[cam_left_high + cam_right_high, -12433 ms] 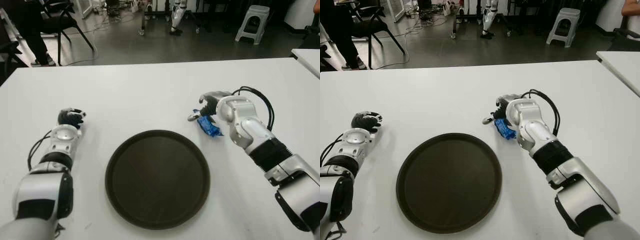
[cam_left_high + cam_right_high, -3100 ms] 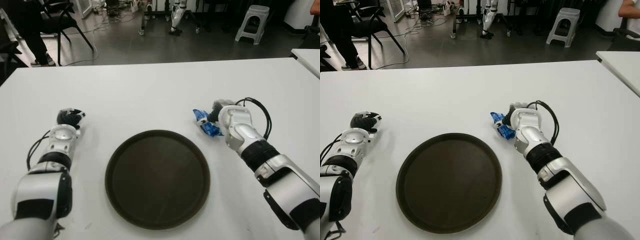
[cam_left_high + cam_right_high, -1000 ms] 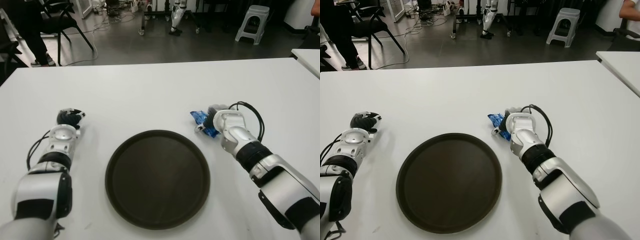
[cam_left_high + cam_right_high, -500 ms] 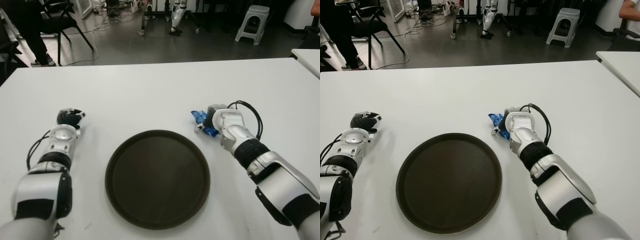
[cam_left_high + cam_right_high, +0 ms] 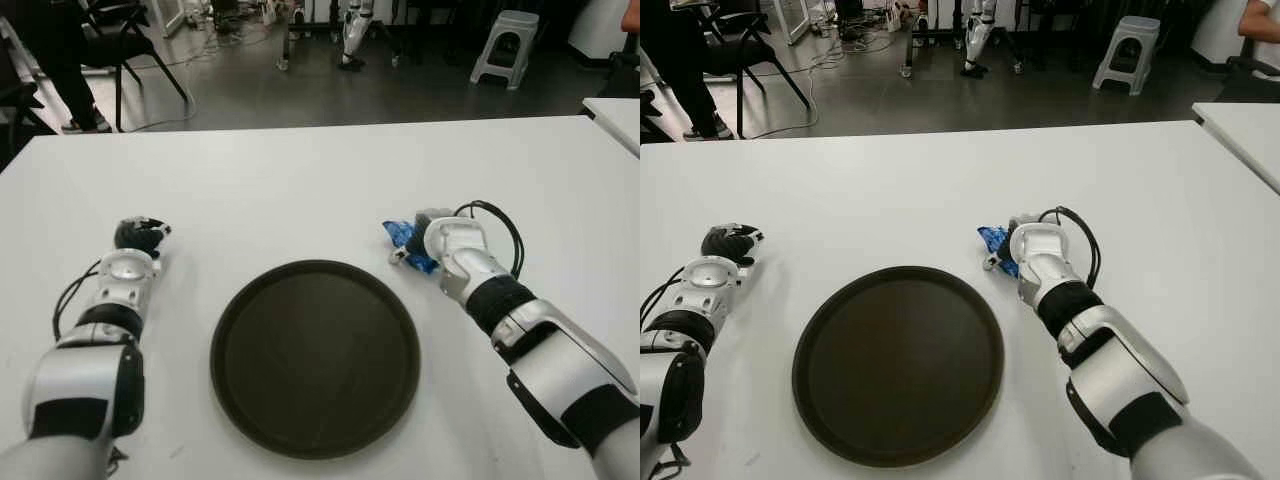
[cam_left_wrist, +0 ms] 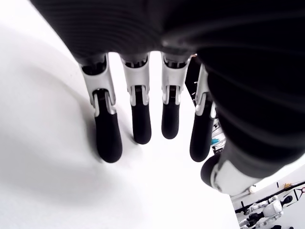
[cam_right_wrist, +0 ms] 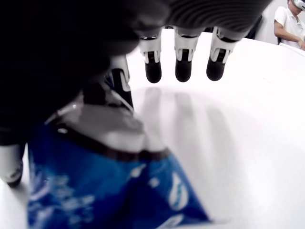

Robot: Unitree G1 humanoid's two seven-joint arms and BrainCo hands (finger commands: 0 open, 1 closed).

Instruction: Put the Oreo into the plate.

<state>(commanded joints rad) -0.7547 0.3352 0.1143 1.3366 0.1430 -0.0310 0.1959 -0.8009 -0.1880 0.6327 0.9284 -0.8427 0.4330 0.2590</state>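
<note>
The Oreo (image 5: 401, 236) is a blue packet on the white table, just off the far right rim of the round dark plate (image 5: 315, 355). My right hand (image 5: 416, 241) sits over the packet. In the right wrist view the Oreo packet (image 7: 109, 191) lies under the palm, tilted, pinched between the index finger (image 7: 121, 81) and the thumb, while the other three fingers stretch out straight above the table. The plate holds nothing. My left hand (image 5: 140, 236) shows at the left of the plate, its fingers (image 6: 138, 119) straight and spread with nothing in them.
The white table (image 5: 300, 170) stretches wide around the plate. A second white table (image 5: 615, 110) shows at the far right. Beyond the far edge are a chair (image 5: 120, 40), a grey stool (image 5: 505, 45) and a person's legs at the far left.
Over the last second the right hand has stayed on the packet, and both have hardly moved. The left hand has not moved.
</note>
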